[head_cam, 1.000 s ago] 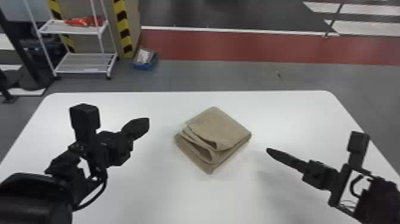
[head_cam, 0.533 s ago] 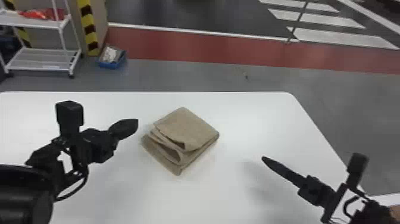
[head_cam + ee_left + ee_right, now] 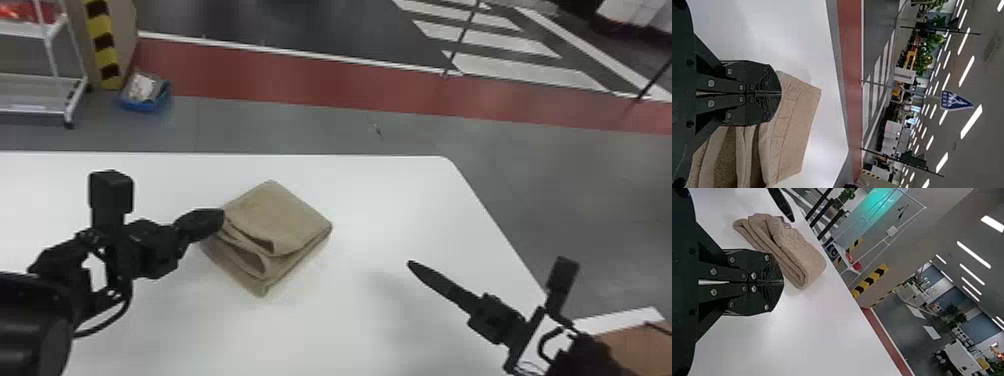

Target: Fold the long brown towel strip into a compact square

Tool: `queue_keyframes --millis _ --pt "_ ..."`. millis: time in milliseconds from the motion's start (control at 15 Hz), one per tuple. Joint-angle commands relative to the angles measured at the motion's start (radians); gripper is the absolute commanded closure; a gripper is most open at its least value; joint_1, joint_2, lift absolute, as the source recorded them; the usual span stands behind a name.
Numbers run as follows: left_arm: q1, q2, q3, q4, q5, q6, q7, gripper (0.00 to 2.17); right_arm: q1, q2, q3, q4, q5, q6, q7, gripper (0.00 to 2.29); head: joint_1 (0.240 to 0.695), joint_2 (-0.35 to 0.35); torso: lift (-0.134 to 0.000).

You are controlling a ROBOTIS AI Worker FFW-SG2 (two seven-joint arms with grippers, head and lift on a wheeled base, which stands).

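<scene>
Towel [image 3: 285, 215], just one, lay folded on one table [image 3: 380, 200], flanked by left gripper [image 3: 220, 218] and right gripper [image 3: 411, 264], two pincers, both pressed together!

The towel [image 3: 285, 215] is brown cloth, matt and softly rough (its nap shows along the rounded folds), with stitched seams. The desk [image 3: 300, 330] is smooth and white, with a faint sheen. The left fingers [image 3: 200, 225] and right fingers [image 3: 440, 285] look dull black, with finely ridged patches near the tips and small, shiny metal screws [image 3: 711, 83].
</scene>
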Motion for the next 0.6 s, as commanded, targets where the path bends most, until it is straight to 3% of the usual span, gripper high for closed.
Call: queue_keyframes --millis 0,133,533 --pt "-0.008 -0.008 -0.004 0.016 -0.011 -0.037 0.027 2.1 0.008 0.001 -0.002 -0.01 -0.011 0.0 0.003 2.16 0.695 -0.309 -0.124" --pt "-0.029 -0.008 -0.005 0.045 -0.022 -0.037 0.042 2.1 0.019 0.001 -0.005 -0.02 -0.019 0.003 0.005 2.16 0.695 -0.305 -0.124" --pt "-0.023 -0.008 -0.01 0.049 -0.14 -0.034 0.093 2.1 0.034 0.001 -0.005 -0.034 -0.048 0.0 0.011 2.16 0.695 -0.278 -0.124"
